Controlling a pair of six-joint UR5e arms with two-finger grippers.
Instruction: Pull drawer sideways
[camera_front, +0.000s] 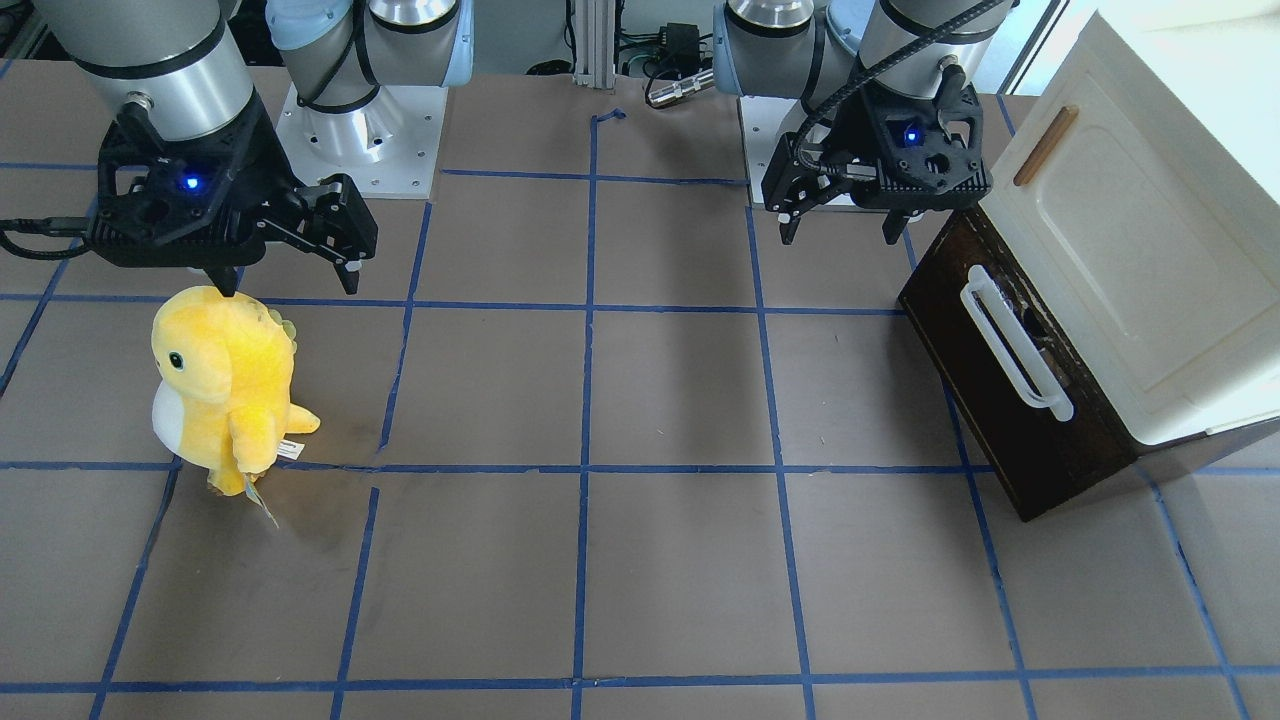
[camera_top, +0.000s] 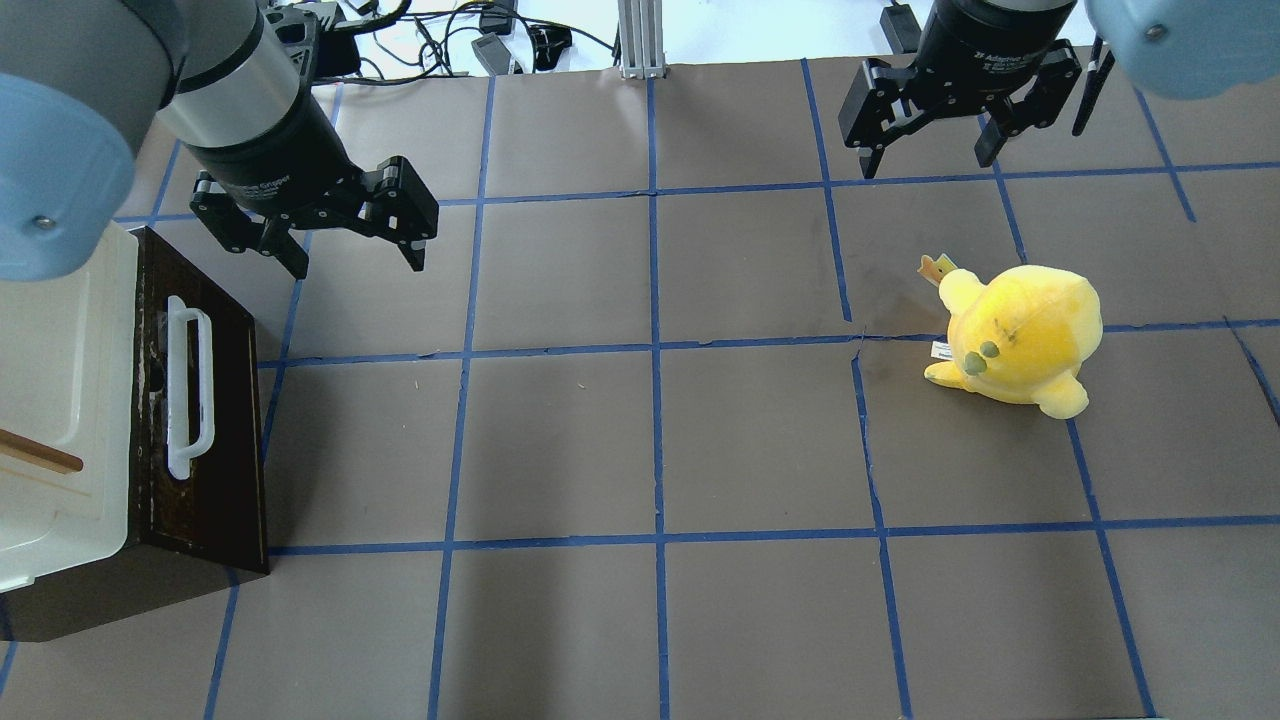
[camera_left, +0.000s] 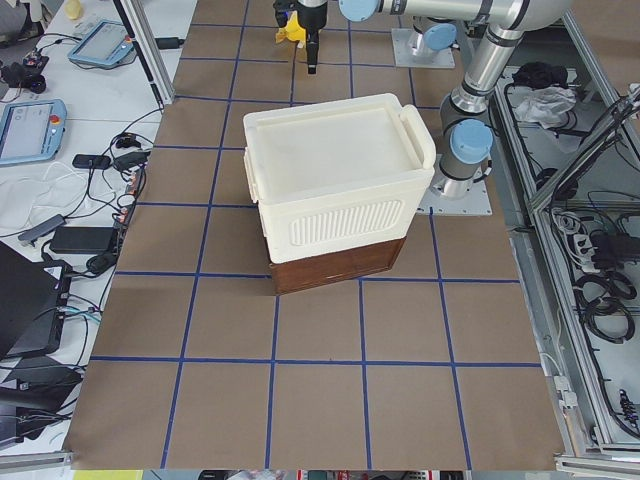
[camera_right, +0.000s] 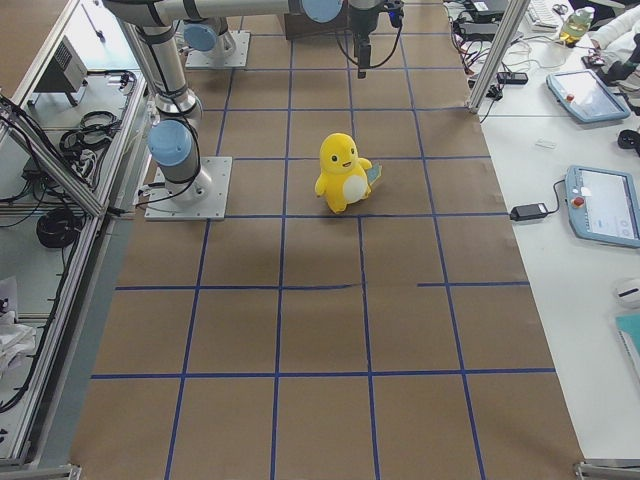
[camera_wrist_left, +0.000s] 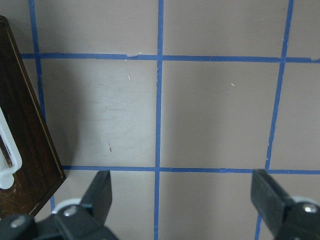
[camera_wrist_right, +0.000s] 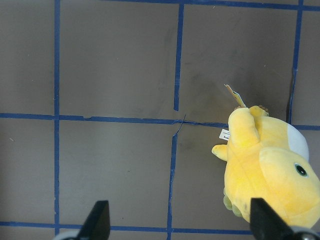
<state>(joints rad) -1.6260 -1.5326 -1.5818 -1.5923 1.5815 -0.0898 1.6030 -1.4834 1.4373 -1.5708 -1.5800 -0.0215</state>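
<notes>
Drawer look: the drawer (camera_top: 228, 455) is showing a dark brown, scuffed front, and a long white bar handle (camera_top: 207, 380) is running along it.
Drawer place: it is sitting at the bottom of the cream cabinet (camera_top: 60, 330), at the edge of the surface (camera_top: 650, 450) on the robot's left. Its front is lying against the cabinet and facing the middle of the surface.
Left claw: the left claw (camera_top: 358, 262) is hovering above the surface just past one end of the drawer front. Its fingers are spreading wide, gripping nothing and touching neither front nor handle.
Right claw: the right claw (camera_top: 927, 165) is hanging over the opposite half, also wide open and empty.
Cabinet: it is rising over the drawer, and its door is carrying a small brown handle (camera_top: 40, 455).
Plush: a yellow plush (camera_top: 1020, 340) is standing near the right claw, well apart from the drawer.
Surface: blue tape is crossing the brown surface in a grid.
</notes>
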